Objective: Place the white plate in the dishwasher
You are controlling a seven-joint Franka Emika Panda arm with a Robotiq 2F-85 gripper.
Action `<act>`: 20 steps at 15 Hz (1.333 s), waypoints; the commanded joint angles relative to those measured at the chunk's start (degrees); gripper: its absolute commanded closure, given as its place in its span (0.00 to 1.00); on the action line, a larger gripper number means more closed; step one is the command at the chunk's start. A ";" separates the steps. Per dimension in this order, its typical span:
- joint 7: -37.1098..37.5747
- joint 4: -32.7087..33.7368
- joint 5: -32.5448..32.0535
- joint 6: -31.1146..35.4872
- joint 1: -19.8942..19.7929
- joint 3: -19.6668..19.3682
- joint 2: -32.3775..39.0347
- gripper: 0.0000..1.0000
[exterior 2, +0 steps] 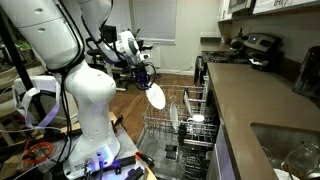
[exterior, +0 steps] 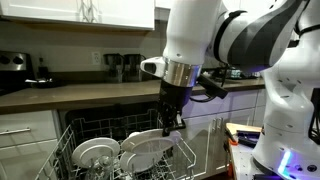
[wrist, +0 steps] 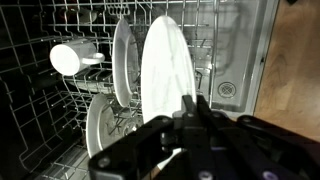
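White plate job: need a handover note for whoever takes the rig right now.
Gripper: shut on the rim of the white plate.
Plate: held upright on edge over the pulled-out dishwasher rack, apparently not yet seated between tines.
Rack already holds other plates and a cup.
Done: plate picked up and brought to the rack.
Left: lower it into a free slot, release, back out.

Beneath the gripper (wrist: 190,102), the pulled-out dishwasher rack (wrist: 100,15) carries upright white plates (wrist: 122,60) and, farther off, a white cup (wrist: 68,58).
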 commanded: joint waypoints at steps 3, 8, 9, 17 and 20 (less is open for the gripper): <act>-13.80 -0.66 7.02 2.13 -0.34 -3.28 -0.76 0.95; -21.86 -0.64 10.90 2.03 -0.53 -5.75 -0.26 0.95; -22.60 -0.57 11.16 2.06 -0.79 -6.15 0.22 0.95; -26.43 -0.09 11.84 3.74 -2.35 -9.04 4.01 0.95; -27.38 0.56 11.03 4.28 -3.61 -9.32 5.66 0.95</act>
